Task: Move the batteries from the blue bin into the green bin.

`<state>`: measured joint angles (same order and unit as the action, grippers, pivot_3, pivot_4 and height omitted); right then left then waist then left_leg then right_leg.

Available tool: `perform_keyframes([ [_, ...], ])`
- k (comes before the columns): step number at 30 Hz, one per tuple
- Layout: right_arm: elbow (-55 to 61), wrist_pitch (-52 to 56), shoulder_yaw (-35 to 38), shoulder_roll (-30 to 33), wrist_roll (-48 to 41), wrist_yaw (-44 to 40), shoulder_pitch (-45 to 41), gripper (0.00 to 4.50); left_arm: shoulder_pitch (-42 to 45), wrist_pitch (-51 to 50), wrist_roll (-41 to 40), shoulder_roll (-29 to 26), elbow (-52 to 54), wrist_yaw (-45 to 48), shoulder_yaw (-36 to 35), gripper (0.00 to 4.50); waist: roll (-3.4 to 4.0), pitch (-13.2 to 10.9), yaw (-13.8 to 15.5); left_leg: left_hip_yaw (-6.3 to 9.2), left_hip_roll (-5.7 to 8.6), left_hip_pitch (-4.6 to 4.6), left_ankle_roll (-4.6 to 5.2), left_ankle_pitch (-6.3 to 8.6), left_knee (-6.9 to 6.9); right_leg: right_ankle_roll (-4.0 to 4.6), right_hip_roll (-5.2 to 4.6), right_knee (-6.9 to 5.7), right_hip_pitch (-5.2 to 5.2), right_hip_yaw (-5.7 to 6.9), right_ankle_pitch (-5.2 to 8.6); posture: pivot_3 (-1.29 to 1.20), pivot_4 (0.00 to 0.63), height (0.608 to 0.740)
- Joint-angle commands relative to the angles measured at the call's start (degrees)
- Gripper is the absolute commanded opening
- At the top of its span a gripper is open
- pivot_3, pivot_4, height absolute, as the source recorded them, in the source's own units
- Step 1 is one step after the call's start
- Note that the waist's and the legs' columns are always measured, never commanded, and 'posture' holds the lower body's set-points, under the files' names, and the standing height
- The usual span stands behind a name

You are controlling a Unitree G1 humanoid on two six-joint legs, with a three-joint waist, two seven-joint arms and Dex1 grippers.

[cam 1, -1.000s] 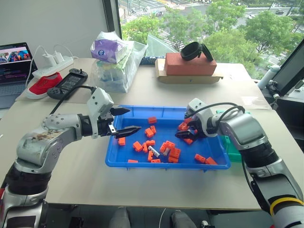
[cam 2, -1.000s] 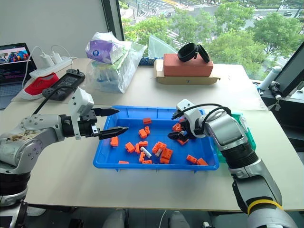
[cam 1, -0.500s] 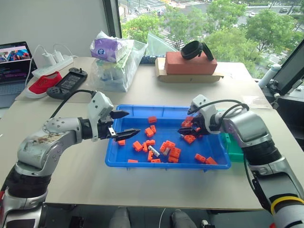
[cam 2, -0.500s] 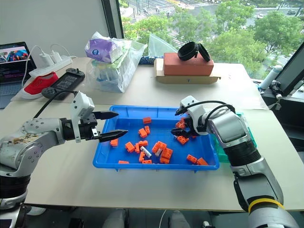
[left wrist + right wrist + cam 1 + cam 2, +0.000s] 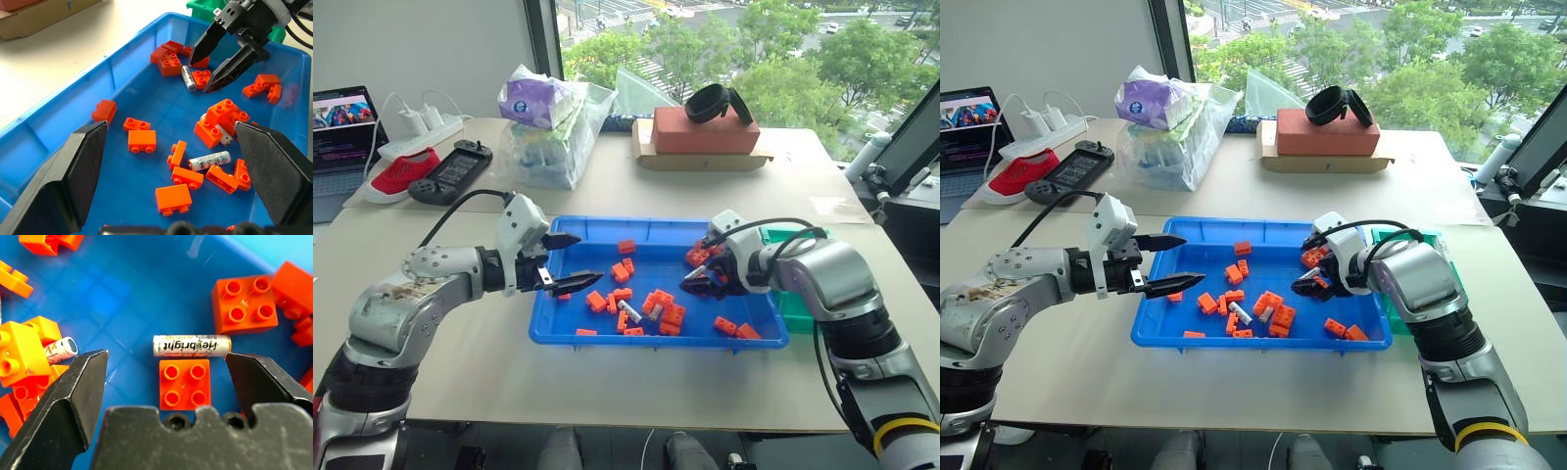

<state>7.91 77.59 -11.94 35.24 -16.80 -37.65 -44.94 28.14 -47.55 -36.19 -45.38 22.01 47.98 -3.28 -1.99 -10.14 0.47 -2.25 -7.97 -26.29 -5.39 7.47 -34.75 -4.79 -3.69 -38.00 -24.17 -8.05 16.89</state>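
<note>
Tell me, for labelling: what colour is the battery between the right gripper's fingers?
Silver-grey with black lettering, the battery shows best in the right wrist view.

Daylight pours in from the big window (image 5: 744,59) behind the table (image 5: 607,392), bright and even, so the trees outside look slightly washed out. Shadows on the tabletop are soft and short, falling toward the near edge. The blue bin (image 5: 553,333) has a mild sheen along its rim and floor (glossy plastic catches the sky). Head views are crisp, with slight bending of straight lines at the edges. In the right wrist view, the print on a battery (image 5: 191,345) reads sharply, while the black fingers (image 5: 73,396) up close look soft.
</note>
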Motion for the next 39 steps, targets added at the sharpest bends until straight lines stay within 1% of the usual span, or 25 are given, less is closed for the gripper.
perform_keyframes([
  [1, 0.8, -0.8, 1.6, 0.1, 0.1, 1.8, 0.5, 4.45, -0.3, 0.1, -0.5, -0.8, 2.5, 0.2, -0.7, 4.5, 0.0, 0.0, 0.1, 0.0, 0.0, 0.0, 0.0, 0.0, 0.0, 0.0, 0.0, 0.0, 0.01, 0.0, 0.0, 0.0, 0.15, 0.736],
  [7, -0.7, -2.8, 0.6, 0.1, 0.9, 3.1, -0.2, 4.45, -0.3, -0.1, -0.4, -0.9, 2.8, 0.1, -0.7, 4.5, 0.0, 0.0, 0.0, 0.0, 0.0, 0.0, 0.0, 0.0, 0.0, 0.0, 0.0, 0.0, 0.0, 0.0, 0.0, 0.0, 0.15, 0.736],
  [12, -1.4, -5.6, -2.2, 0.6, 1.9, 2.8, -0.2, 4.45, -0.6, 0.6, 0.9, -1.3, 2.9, 0.0, -0.1, 4.5, 0.0, 0.0, 0.0, 0.0, 0.0, 0.0, 0.0, 0.0, 0.0, 0.0, 0.0, 0.01, 0.0, 0.0, 0.0, 0.0, 0.15, 0.736],
  [21, -5.6, -10.4, -4.0, -1.0, 3.9, 2.7, -0.7, 4.45, -0.1, 0.3, 0.6, -1.2, 2.5, -0.3, -0.5, 4.5, 0.0, 0.0, 0.0, 0.0, 0.0, 0.0, 0.0, 0.0, 0.0, 0.0, 0.0, 0.01, 0.0, 0.0, 0.0, 0.0, 0.15, 0.736],
  [23, -5.8, -11.8, -3.7, -1.3, 4.2, 3.1, -0.2, 3.92, -0.2, 0.2, 0.6, -1.2, 2.6, -0.4, -0.7, 4.5, 0.0, 0.0, 0.0, 0.0, 0.0, 0.0, 0.0, 0.0, -0.01, 0.0, 0.0, 0.01, 0.01, 0.0, 0.0, 0.0, 0.15, 0.736],
  [24, -5.9, -12.1, -3.4, -1.6, 4.2, 3.2, 0.0, 3.75, -0.2, 0.2, 0.5, -1.2, 2.6, -0.5, -0.7, 4.5, 0.0, 0.0, 0.0, 0.0, 0.0, 0.0, 0.0, 0.0, -0.01, 0.0, 0.0, 0.01, 0.01, 0.0, 0.0, 0.0, 0.15, 0.736],
  [26, -5.4, -12.3, -3.8, -1.4, 4.5, 2.7, 0.3, 3.09, -0.3, 0.2, 0.6, -1.3, 2.7, -0.5, -0.7, 4.5, 0.0, 0.0, 0.0, 0.0, 0.0, 0.0, 0.0, 0.0, 0.0, 0.0, 0.0, 0.0, 0.0, 0.0, 0.0, 0.0, 0.15, 0.736],
  [27, -5.2, -12.2, -3.9, -1.3, 4.6, 2.6, 0.4, 2.64, -0.3, 0.2, 0.5, -1.3, 2.7, -0.5, -0.7, 4.5, 0.0, 0.0, 0.0, 0.0, 0.0, 0.0, 0.0, 0.0, 0.0, 0.0, 0.0, 0.0, 0.0, 0.0, 0.0, 0.0, 0.15, 0.736],
  [28, -5.1, -12.2, -3.9, -1.3, 4.6, 2.6, 0.5, 2.54, -0.3, 0.2, 0.6, -1.3, 2.7, -0.5, -0.7, 4.5, 0.0, 0.0, 0.0, 0.0, 0.0, 0.0, -0.01, 0.0, 0.0, 0.0, 0.0, 0.0, 0.0, 0.0, 0.0, 0.0, 0.15, 0.736],
  [32, -3.1, -11.3, -2.8, 0.1, 3.9, 1.5, 0.0, 2.54, -0.3, 0.5, 0.7, -1.1, 2.5, -0.4, -0.5, 4.5, 0.0, 0.0, 0.0, 0.0, 0.0, 0.0, -0.01, 0.0, -0.01, 0.0, 0.0, 0.0, 0.0, 0.0, 0.0, 0.0, 0.15, 0.736],
  [34, -1.6, -10.0, -0.8, 3.3, 2.9, -0.6, -2.6, 2.54, 0.1, 0.8, 0.8, -0.9, 2.2, 0.0, 0.1, 4.5, 0.0, 0.0, 0.1, 0.0, 0.0, 0.0, -0.01, 0.0, 0.0, 0.0, 0.0, 0.0, 0.0, 0.0, 0.0, 0.0, 0.15, 0.736],
  [36, 1.6, -7.5, 3.0, 8.3, -0.2, -4.7, -6.0, 2.54, 0.7, 1.3, 0.8, -0.6, 1.5, 0.6, 0.6, 4.5, 0.01, 0.0, 0.2, 0.0, 0.0, -0.02, -0.01, 0.0, -0.01, 0.0, 0.0, 0.01, -0.01, 0.0, 0.0, 0.0, 0.15, 0.736],
  [38, 3.6, -7.9, 5.1, 13.4, -2.2, -8.3, -7.8, 2.54, 1.5, 2.4, 1.4, 0.0, 0.5, 1.0, 1.1, 4.5, 0.05, 0.0, 0.3, -0.01, 0.0, -0.1, -0.01, 0.0, -0.04, 0.0, 0.0, 0.01, -0.08, -0.01, 0.0, 0.0, 0.15, 0.736],
  [39, 2.9, -8.8, 6.3, 17.2, -2.4, -10.2, -8.8, 2.54, 3.7, 2.6, 1.1, 2.0, -1.1, -0.6, 0.6, 4.5, 0.05, 0.0, 0.3, 0.0, 0.0, -0.1, -0.01, 0.0, -0.03, 0.0, 0.0, 0.01, -0.08, 0.0, 0.0, 0.0, 0.15, 0.736],
])
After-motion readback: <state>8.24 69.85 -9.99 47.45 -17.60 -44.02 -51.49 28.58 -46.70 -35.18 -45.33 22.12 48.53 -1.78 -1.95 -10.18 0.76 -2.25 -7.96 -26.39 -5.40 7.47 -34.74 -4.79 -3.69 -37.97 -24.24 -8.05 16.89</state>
